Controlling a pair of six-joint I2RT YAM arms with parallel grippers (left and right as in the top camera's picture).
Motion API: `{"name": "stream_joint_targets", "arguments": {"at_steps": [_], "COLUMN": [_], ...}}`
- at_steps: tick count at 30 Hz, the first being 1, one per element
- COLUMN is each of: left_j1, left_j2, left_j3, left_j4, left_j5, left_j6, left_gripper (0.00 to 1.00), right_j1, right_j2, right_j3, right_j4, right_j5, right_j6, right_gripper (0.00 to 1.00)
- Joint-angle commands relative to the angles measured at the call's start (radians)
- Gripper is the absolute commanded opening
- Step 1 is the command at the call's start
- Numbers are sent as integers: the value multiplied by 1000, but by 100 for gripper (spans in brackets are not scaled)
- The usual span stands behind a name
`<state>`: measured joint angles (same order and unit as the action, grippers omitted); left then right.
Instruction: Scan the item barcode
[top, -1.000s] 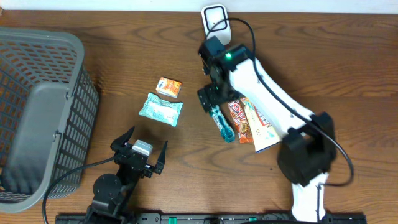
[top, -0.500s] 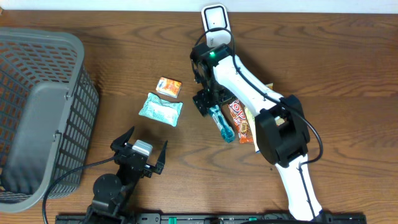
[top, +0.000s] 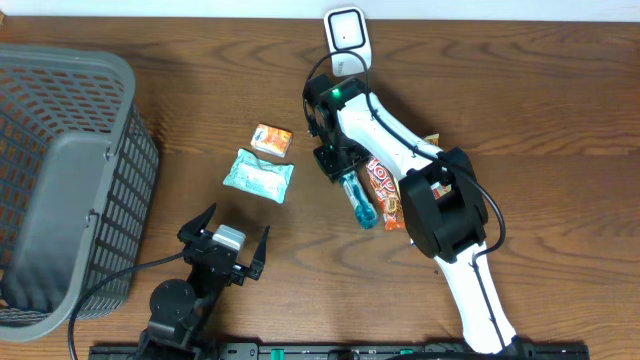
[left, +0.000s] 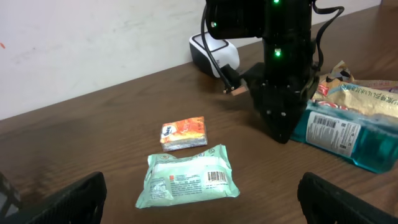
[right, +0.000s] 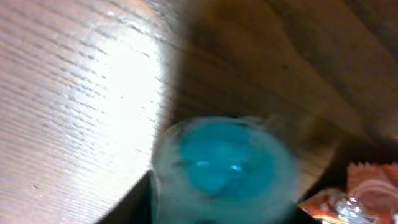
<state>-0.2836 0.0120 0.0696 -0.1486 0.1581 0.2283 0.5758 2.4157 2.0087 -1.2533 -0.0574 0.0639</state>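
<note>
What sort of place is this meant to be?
Probably a mock shop checkout on a wooden table: a white barcode scanner stands at the back, a grey basket sits to one side, and the green packet shows a barcode.

The tube seems blue, the packet mint-green, the box orange.

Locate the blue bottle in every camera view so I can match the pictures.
Overhead: the blue bottle lies near the centre, slanted, just left of the snack wrappers.
Left wrist: the bottle is at the far right, on its side, barcode label showing.
Right wrist: the bottle is at bottom centre, seen end-on and blurred.
Shared landmark: the snack wrappers beside it, toward the right edge in both wrist views.
</note>
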Motion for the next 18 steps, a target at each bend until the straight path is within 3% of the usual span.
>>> {"name": "stream_joint_targets", "arguments": {"at_steps": [1,4,6,12,18], "left_j1": [-4,-4,-4,-4,-4], "left_j2": [-2,-2,-2,-2,-2], "left_j3": [-16,-16,-16,-16,-16], "left_j4": [-26,-26,-26,-26,-26], "left_j5": [6,6,6,6,5], "left_j6": [-13,-13,-13,-13,-13], "left_gripper": [98,98,98,98,98], "right_j1": [6,4,-1,-21,-58], "right_j2": [32,32,32,32,31], "right_j3": [18,38,75,255,415], "right_j4": [4,1,-15,-161,-364], "right_j5": [-39,-145,-214,-322,-725], "right_j6": [-11,-60,-80,-88,-296], "right_gripper": [20,6,1,1,1]}}
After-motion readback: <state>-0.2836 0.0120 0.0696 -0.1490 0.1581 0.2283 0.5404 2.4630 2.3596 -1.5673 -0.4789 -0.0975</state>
